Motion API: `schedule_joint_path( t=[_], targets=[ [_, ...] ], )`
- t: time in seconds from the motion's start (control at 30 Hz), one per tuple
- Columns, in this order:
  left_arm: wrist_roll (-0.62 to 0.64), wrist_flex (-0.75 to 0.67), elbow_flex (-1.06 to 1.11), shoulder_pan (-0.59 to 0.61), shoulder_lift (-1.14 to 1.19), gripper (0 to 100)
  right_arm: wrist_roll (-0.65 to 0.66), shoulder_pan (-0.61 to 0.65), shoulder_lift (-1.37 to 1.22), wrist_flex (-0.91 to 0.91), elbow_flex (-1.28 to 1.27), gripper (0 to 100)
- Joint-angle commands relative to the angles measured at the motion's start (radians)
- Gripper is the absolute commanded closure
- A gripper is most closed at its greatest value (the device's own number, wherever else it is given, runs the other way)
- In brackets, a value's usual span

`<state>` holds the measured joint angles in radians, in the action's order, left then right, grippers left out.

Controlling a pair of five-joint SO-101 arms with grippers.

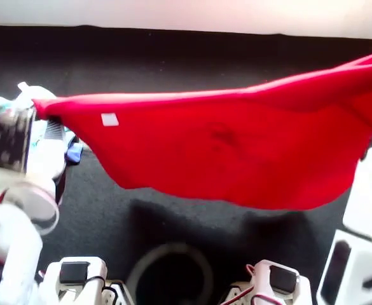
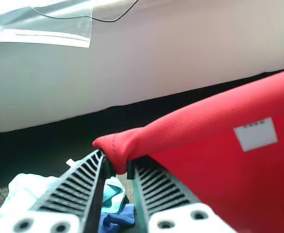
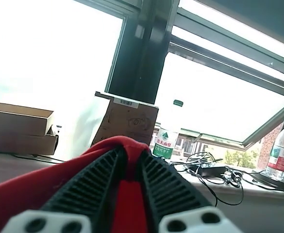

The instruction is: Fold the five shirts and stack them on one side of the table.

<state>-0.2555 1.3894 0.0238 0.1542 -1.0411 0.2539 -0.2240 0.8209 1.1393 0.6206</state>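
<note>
A red shirt (image 1: 236, 146) hangs stretched out above the dark table (image 1: 173, 57), held up at both ends. It has a small white tag (image 1: 109, 119) near the left end. My left gripper (image 2: 116, 162) is shut on one bunched corner of the red shirt (image 2: 219, 145), at the left of the high view (image 1: 46, 111). My right gripper (image 3: 129, 155) is shut on the opposite corner of the red shirt (image 3: 30, 189), raised high and pointing toward a window.
A heap of white, teal and blue shirts (image 2: 108, 204) lies on the table below the left gripper, at the left edge in the high view (image 1: 68, 149). The arm bases (image 1: 77, 276) stand at the front edge. Boxes and bottles (image 3: 282, 150) line a windowsill.
</note>
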Motion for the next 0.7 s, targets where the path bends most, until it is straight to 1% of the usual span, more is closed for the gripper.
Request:
schedule_joint_path(
  t=[0.0, 0.23, 0.43, 0.57, 0.67],
  targets=[
    [-0.003, 0.003, 0.012, 0.012, -0.071, 99, -0.006, -0.012, 0.004, 0.010, 0.077, 99.2],
    [-0.003, 0.003, 0.087, 0.012, -0.206, 99, -0.006, -0.008, 0.004, 0.099, 0.157, 99.2],
    [-0.005, 0.015, 0.087, 0.013, -0.223, 99, -0.009, -0.008, -0.005, 0.117, 0.163, 99.2],
    [-0.006, 0.006, 0.154, 0.073, -0.186, 99, -0.012, 0.002, -0.033, 0.085, 0.028, 99.2],
    [-0.006, -0.043, 0.231, 0.101, -0.117, 99, -0.008, 0.068, -0.076, 0.047, -0.114, 99.2]
  ],
)
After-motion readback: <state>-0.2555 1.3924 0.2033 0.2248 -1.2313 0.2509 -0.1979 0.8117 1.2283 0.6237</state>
